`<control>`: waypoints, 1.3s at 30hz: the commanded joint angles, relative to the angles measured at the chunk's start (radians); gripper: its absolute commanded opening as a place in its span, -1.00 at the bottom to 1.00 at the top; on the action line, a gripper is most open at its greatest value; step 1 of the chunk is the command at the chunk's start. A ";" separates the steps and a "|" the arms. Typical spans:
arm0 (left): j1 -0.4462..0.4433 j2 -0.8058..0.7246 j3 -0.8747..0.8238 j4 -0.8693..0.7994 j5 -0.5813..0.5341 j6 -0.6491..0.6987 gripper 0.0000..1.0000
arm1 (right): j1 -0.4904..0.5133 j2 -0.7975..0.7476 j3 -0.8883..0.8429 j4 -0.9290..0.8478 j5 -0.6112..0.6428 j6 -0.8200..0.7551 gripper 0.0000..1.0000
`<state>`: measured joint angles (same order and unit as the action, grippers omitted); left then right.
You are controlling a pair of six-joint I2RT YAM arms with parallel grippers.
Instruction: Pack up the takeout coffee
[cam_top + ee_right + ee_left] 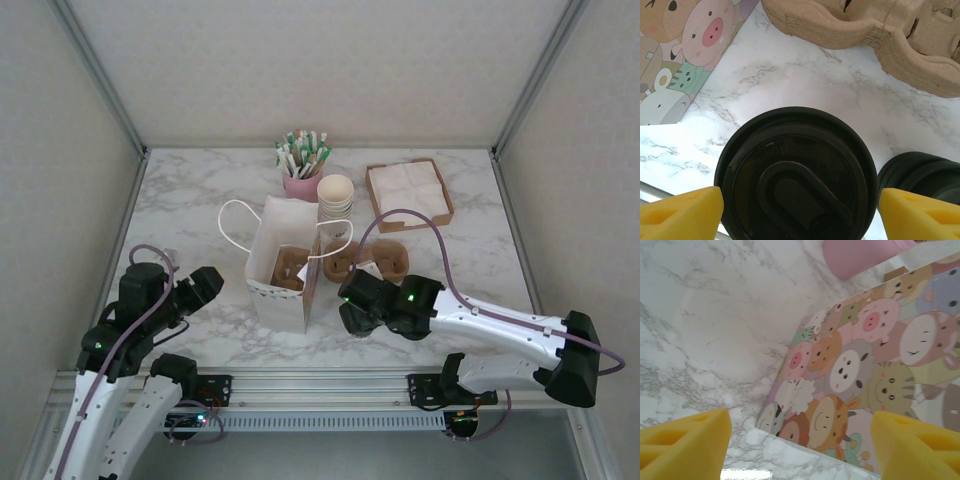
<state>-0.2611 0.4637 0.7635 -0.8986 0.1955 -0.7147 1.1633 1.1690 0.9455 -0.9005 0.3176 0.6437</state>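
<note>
Writing on lid: the coffee's (795, 180) black lid has raised letters near its rim, too faint to read.
Print on bag: the paper bag (280, 300) carries cartoon pigs, cats and bears on its side, with no readable words.
Coffee position: on the marble table (190, 215) near its front edge, right of the bag and in front of the brown pulp cup carriers (865, 25).
Coffee axis: upright, lid up and long axis vertical. The oval flap in the lid runs diagonally in the right wrist view.
Right gripper (800, 212): fingers spread wide, one on each side of the lid. Whether they touch it cannot be told.
Left gripper (800, 450): fingers wide apart with nothing between them, well above the marble and facing the bag's printed side.
Close neighbours: a stack of loose black lids (922, 175) sits just beside the coffee on its right.
Bag mouth: open upward, handles splayed, with a brown carrier inside.
Open room: bare marble left of the bag up to the side wall. The far edge holds a pink cup (300, 185), stacked paper cups (336, 195) and a napkin tray (372, 195).
</note>
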 commanded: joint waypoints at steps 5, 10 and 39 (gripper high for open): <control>-0.008 0.014 -0.134 0.090 0.041 -0.038 0.16 | 0.009 0.014 -0.017 -0.017 0.035 0.030 0.63; -0.012 0.022 -0.228 0.152 0.059 -0.060 0.13 | 0.010 0.020 -0.027 -0.014 0.025 0.033 0.66; -0.040 0.050 -0.320 0.221 0.030 -0.095 0.10 | 0.012 -0.019 0.008 -0.012 -0.033 0.045 0.69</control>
<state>-0.2928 0.5117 0.4541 -0.6842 0.2371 -0.7979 1.1641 1.1519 0.9421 -0.9085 0.3042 0.6746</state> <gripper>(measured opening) 0.549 0.845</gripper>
